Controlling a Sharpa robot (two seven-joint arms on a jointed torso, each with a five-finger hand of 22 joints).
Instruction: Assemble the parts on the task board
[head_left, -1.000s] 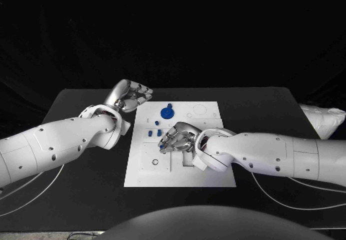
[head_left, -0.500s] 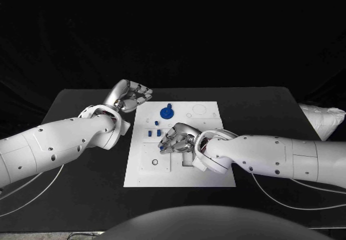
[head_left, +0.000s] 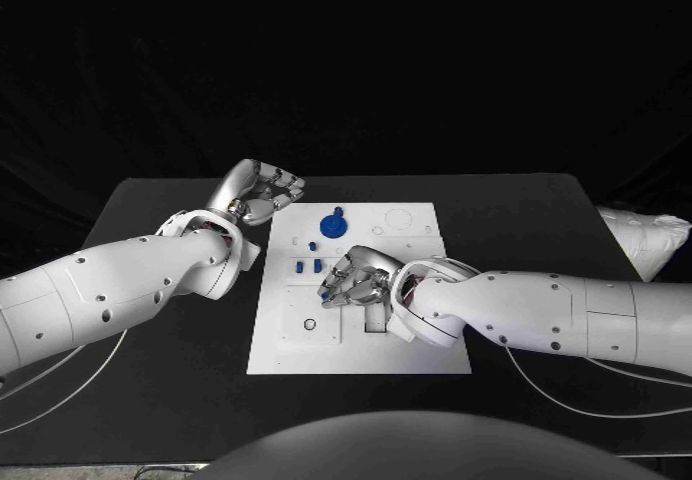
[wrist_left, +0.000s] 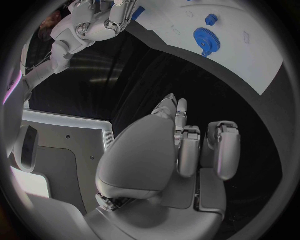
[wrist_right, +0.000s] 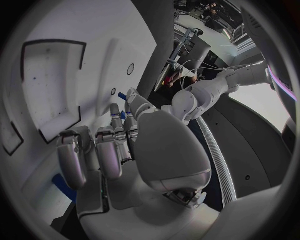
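The white task board (head_left: 411, 345) lies mid-table. A blue gear (head_left: 333, 225) sits near its far end and shows again as the gear (wrist_left: 202, 37) with a small blue part (wrist_left: 211, 20) beside it. Three small blue parts (head_left: 307, 264) lie left of centre. My right hand (head_left: 358, 280) hovers over the board's middle with fingers curled down. A blue piece (head_left: 329, 296) shows at its fingertips and under the fingers (wrist_right: 62, 186); whether it is gripped I cannot tell. My left hand (head_left: 260, 192) is curled in a fist with nothing in it, just off the board's far-left corner.
Shallow recesses and small holes (head_left: 310, 324) mark the board, with an outlined pocket (wrist_right: 53, 85) ahead of my right hand. A white bag (head_left: 645, 240) lies at the table's right edge. Thin cables (head_left: 562, 395) trail over the near right of the table.
My right hand has barely moved over the board. The left hand has stayed where it was.
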